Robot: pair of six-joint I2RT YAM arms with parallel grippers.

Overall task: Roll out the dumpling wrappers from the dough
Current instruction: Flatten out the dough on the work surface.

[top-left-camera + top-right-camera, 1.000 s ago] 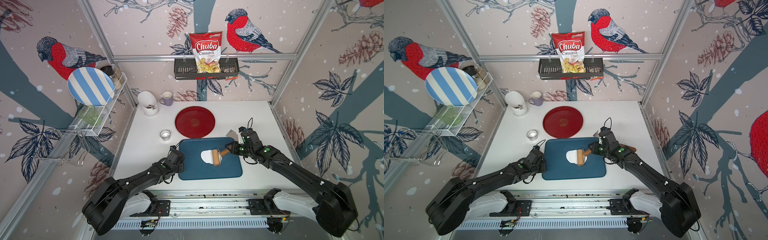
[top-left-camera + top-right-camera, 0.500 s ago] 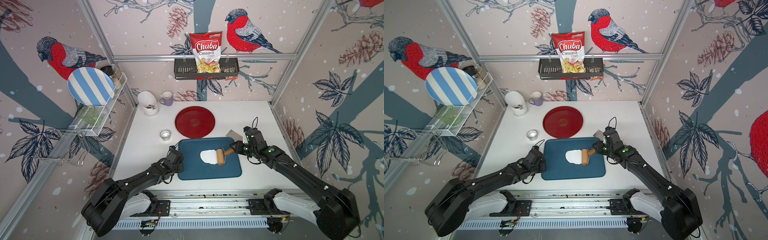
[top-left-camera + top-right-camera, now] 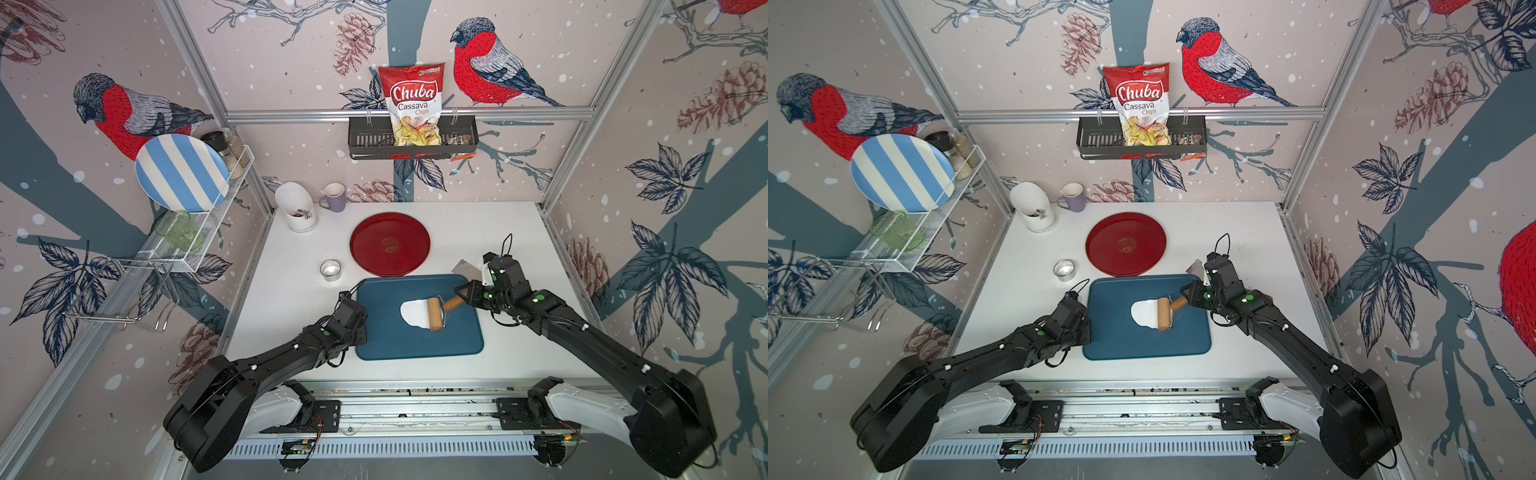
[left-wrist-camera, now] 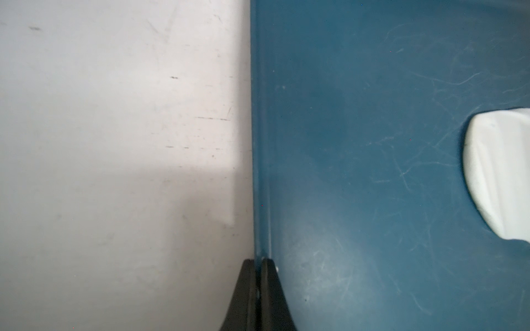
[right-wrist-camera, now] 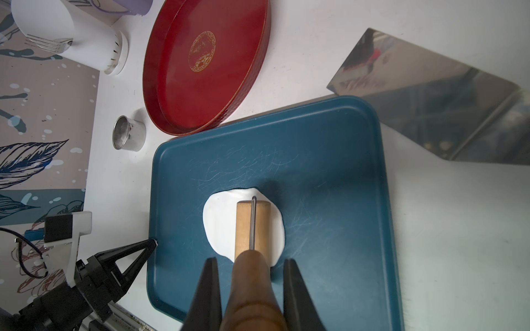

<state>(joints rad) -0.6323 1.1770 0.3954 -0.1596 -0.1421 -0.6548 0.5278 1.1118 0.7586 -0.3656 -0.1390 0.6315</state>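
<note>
The dough (image 3: 412, 312) (image 3: 1143, 314) (image 5: 219, 223) is a thin, irregular white sheet lying in the middle of the blue tray (image 3: 415, 349) (image 3: 1142, 345) (image 5: 329, 172). A wooden roller (image 3: 435, 313) (image 3: 1165, 313) (image 5: 243, 226) rests on the dough's right part. My right gripper (image 3: 464, 296) (image 5: 250, 260) is shut on the roller's brown handle. My left gripper (image 3: 360, 331) (image 4: 260, 260) (image 5: 153, 243) is shut on the tray's left rim (image 4: 261, 172). In the left wrist view the dough (image 4: 499, 172) shows at the frame's edge. No dumpling wrappers are in view.
A red plate (image 3: 390, 244) lies behind the tray. A metal ring cutter (image 3: 331, 270) stands to the plate's left. A shiny metal scraper (image 3: 465, 268) (image 5: 430, 100) lies by the tray's far right corner. A white utensil holder (image 3: 297, 206) and a purple mug (image 3: 334, 197) stand at the back left.
The right gripper rolled the roller a little to the right over the dough and then back to the left. The left gripper has kept its hold on the tray rim.
</note>
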